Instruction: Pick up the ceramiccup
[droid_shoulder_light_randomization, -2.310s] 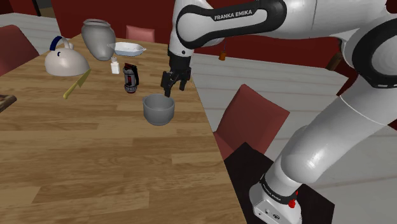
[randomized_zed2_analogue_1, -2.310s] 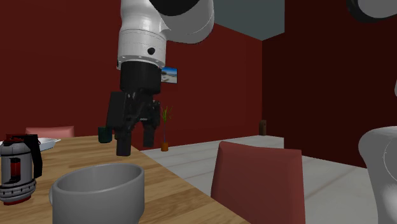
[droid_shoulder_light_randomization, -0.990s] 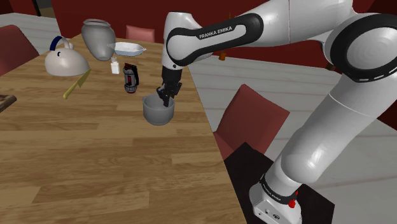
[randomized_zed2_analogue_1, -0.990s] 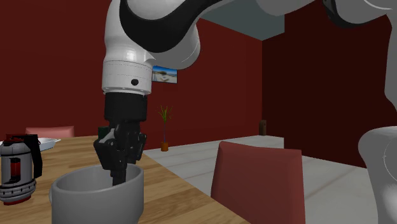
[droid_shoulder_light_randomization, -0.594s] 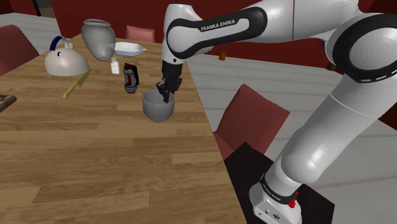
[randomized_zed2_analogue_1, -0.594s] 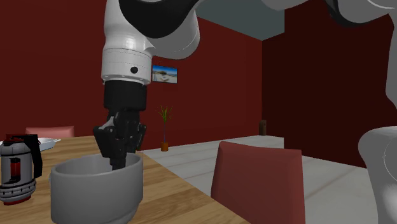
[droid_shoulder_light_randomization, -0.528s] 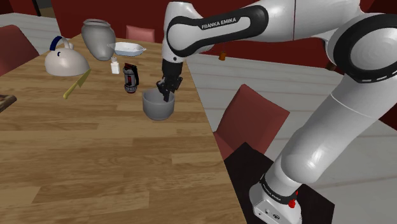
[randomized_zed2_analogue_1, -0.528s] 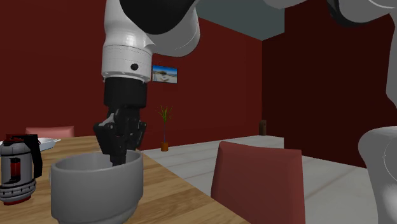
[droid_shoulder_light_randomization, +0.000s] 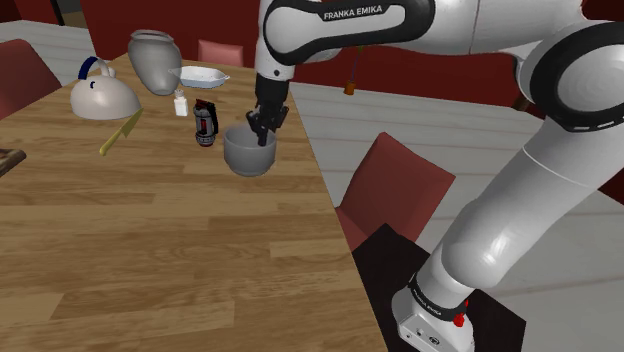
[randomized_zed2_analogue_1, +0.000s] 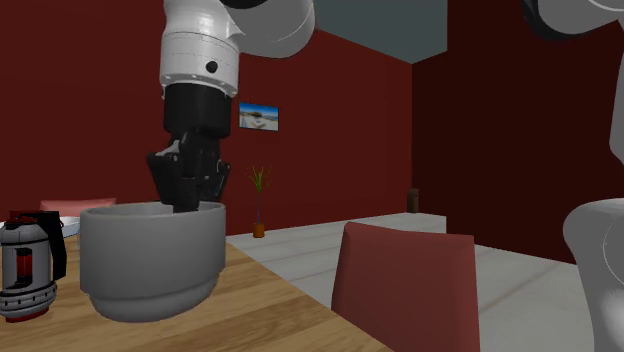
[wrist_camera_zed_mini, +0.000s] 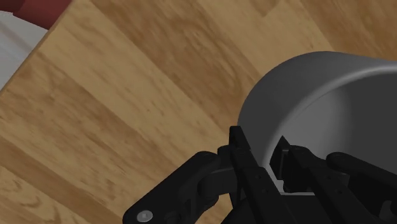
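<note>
The cup is a wide grey bowl-shaped cup (droid_shoulder_light_randomization: 247, 152) with no handle showing. My black gripper (droid_shoulder_light_randomization: 261, 127) is shut on the part of its rim nearest the table's edge, one finger inside and one outside. In the second exterior view the cup (randomized_zed2_analogue_1: 150, 262) hangs a little above the wooden table (randomized_zed2_analogue_1: 270, 310), level, under the gripper (randomized_zed2_analogue_1: 188, 203). The wrist view has the fingers (wrist_camera_zed_mini: 248, 167) clasping the grey wall of the cup (wrist_camera_zed_mini: 318, 89) over the wood.
Beside the cup stands a black and red coffee pot (droid_shoulder_light_randomization: 205, 123). Farther back are a small white bottle (droid_shoulder_light_randomization: 181, 104), a white dish (droid_shoulder_light_randomization: 205, 76), a grey jug (droid_shoulder_light_randomization: 155, 60), a white kettle (droid_shoulder_light_randomization: 102, 96) and a knife (droid_shoulder_light_randomization: 120, 132). A red chair (droid_shoulder_light_randomization: 395, 185) stands at the table's edge.
The open gripper came down over the cup's rim and shut on it. Since half a second ago it has risen, and the cup has come up off the table with it.
</note>
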